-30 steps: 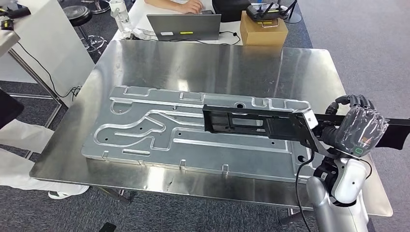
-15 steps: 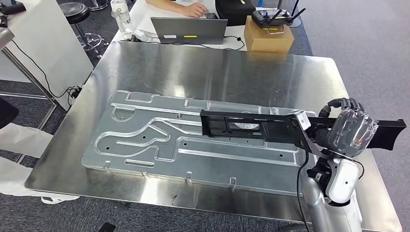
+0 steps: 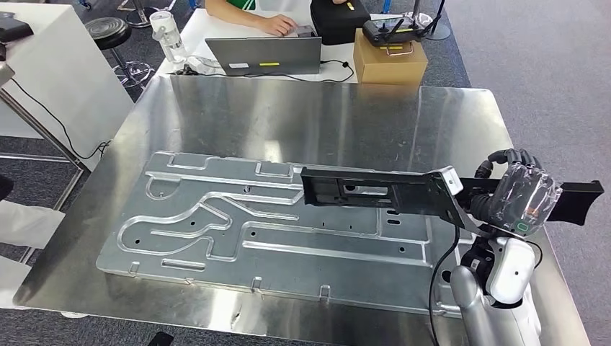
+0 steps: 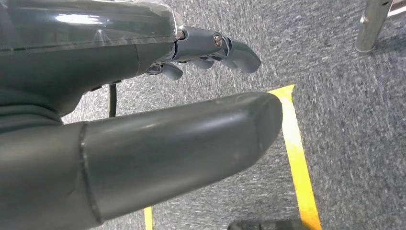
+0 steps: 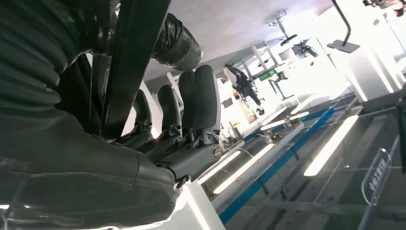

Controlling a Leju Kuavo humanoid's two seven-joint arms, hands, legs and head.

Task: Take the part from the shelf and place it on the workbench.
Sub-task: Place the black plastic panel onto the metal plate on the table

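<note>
The part is a long black metal bracket, held level just above the workbench. My right hand grips it near its right end, over the bench's right edge. The bracket's left end hangs over the large silver machined plate lying on the bench. Seen from the right wrist, dark fingers wrap around the black bar. My left hand hangs over grey carpet, its fingers apart and holding nothing.
Beyond the bench's far edge stand a laptop, a cardboard box with a controller on it, and a water bottle. A person's arm rests by the laptop. A stool and white cabinet stand at the left.
The camera has moved, so the bench now sits a little lower and further left in the picture. My right hand still holds the bracket in much the same pose over the plate.
</note>
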